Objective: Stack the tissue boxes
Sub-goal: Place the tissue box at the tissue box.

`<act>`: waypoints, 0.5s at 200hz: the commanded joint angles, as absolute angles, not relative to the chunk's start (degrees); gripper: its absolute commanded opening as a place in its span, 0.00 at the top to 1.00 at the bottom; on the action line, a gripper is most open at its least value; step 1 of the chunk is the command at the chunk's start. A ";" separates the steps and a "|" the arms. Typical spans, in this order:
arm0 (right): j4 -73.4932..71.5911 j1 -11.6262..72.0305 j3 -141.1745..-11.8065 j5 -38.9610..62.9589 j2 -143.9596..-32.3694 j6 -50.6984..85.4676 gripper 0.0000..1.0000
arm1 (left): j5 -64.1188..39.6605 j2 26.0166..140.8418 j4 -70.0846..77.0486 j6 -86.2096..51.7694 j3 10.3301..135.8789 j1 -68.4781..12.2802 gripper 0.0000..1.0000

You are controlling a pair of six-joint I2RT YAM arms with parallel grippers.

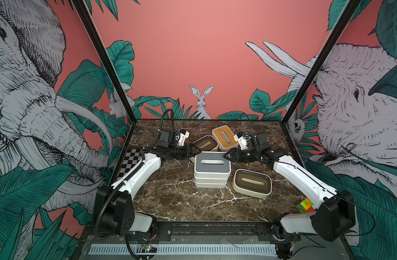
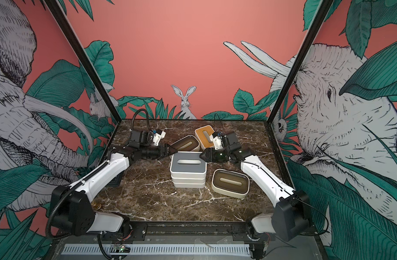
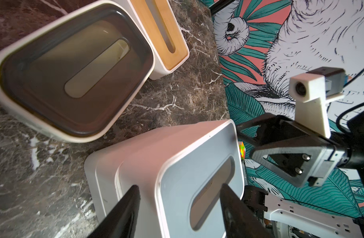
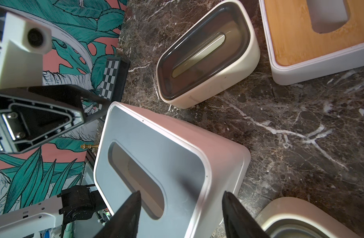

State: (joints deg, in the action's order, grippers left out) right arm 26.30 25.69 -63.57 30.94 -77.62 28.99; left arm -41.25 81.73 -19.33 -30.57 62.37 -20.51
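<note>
A: Item: three-high stack [image 1: 211,181], sitting mid marbled tabletop [image 1: 170,202], grey-lidded tissue box [image 1: 212,162] lying uppermost. Claws?
B: Left gripper [image 1: 198,151] and right gripper [image 1: 226,155] are poising at its far corners, jaws parted, gripping nothing.
A: Hazards?
B: Smooth white plastic walls, rounded corners. A sideways nudge is likely sliding the top box askew.
A: Loose stock?
B: Bamboo-lidded box [image 1: 225,136] and far brown-lidded box [image 1: 206,144] are lying close together behind. Near brown-lidded box [image 1: 252,181] is waiting just beside the stack, showing its oval slot.
</note>
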 commanded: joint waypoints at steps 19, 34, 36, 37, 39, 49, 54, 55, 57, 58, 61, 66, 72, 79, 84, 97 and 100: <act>24.27 25.41 -63.89 32.17 -77.83 29.09 0.37 | -45.66 85.33 -17.73 -26.96 66.80 -20.35 0.37; 24.30 25.38 -63.98 32.26 -77.92 29.08 0.37 | -45.56 85.43 -18.32 -26.47 67.15 -20.30 0.37; 24.29 25.42 -64.03 32.26 -77.95 29.09 0.37 | -45.60 85.43 -18.40 -26.48 67.15 -20.30 0.37; 24.32 25.41 -64.05 32.26 -78.00 29.09 0.37 | -45.65 85.43 -18.43 -26.51 67.15 -20.35 0.37; 24.34 25.45 -64.07 32.26 -77.99 29.09 0.37 | -45.69 85.43 -18.58 -26.49 67.15 -20.29 0.37; 24.19 25.40 -64.22 32.59 -78.09 29.09 0.37 | -46.50 85.43 -18.48 -26.55 67.15 -20.40 0.37; 24.22 25.39 -64.25 32.68 -78.26 29.11 0.37 | -47.04 85.44 -18.33 -26.68 66.92 -20.40 0.37; 24.24 25.39 -64.25 32.69 -78.24 29.10 0.37 | -47.12 85.44 -18.30 -26.74 66.90 -20.39 0.37; 24.30 25.38 -64.25 32.65 -78.23 29.09 0.37 | -47.27 85.43 -18.35 -26.75 66.85 -20.39 0.37; 24.32 25.34 -64.25 32.67 -78.22 29.09 0.37 | -47.41 85.43 -18.36 -26.78 66.87 -20.35 0.37; 24.27 25.36 -64.25 32.74 -78.30 29.09 0.37 | -47.38 85.36 -18.43 -26.87 66.81 -20.39 0.37; 24.30 25.39 -64.32 32.70 -78.40 29.10 0.37 | -47.26 85.25 -18.60 -26.89 66.68 -20.40 0.37; 24.28 25.40 -64.29 32.70 -78.43 29.11 0.37 | -47.38 84.96 -18.65 -26.82 66.56 -20.44 0.37; 24.31 25.36 -64.32 32.78 -78.52 29.09 0.37 | -47.46 84.68 -18.71 -26.75 66.25 -20.35 0.37; 24.27 25.39 -64.31 32.78 -78.51 29.09 0.37 | -47.38 84.35 -18.70 -26.82 66.12 -20.33 0.37; 24.25 25.37 -64.30 32.87 -78.63 29.09 0.37 | -47.46 83.96 -18.94 -26.80 65.92 -20.37 0.37; 24.19 25.36 -64.33 32.87 -78.72 29.09 0.37 | -47.56 83.93 -18.90 -26.83 65.87 -20.35 0.37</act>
